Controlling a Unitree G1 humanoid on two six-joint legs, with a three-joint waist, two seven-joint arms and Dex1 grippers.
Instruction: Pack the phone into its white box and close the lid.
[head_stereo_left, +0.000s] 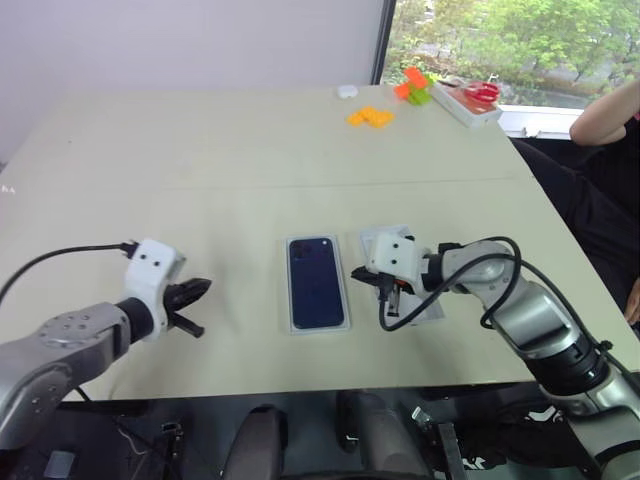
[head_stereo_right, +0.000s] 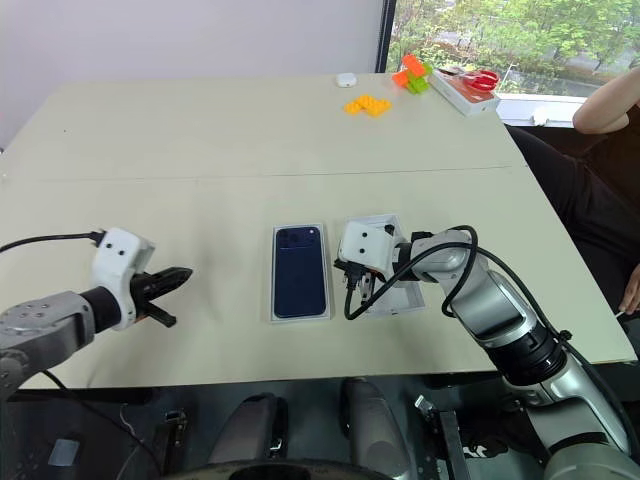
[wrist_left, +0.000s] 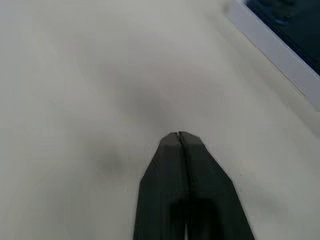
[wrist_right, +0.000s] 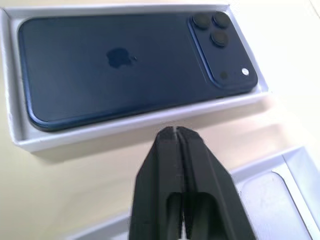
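Observation:
The dark navy phone (head_stereo_left: 318, 283) lies back up inside the white box (head_stereo_left: 347, 300) at the middle of the table, its camera cluster (wrist_right: 216, 37) at the far end. My right gripper (head_stereo_left: 357, 272) is shut and empty, its tips just right of the box's long side. Under that arm lies a white rimmed piece (head_stereo_right: 392, 298), apparently the lid open side up, with a flat white sheet (wrist_right: 280, 192) inside it. My left gripper (head_stereo_left: 205, 286) is shut and empty, hovering over bare table well left of the box, whose corner shows in the left wrist view (wrist_left: 280, 50).
At the far right of the table (head_stereo_left: 200, 160) are orange blocks (head_stereo_left: 370, 117), green and orange blocks (head_stereo_left: 413, 85), a white tray with something red (head_stereo_left: 472, 98) and a small white object (head_stereo_left: 347, 91). A person's arm (head_stereo_left: 605, 115) rests by the right edge.

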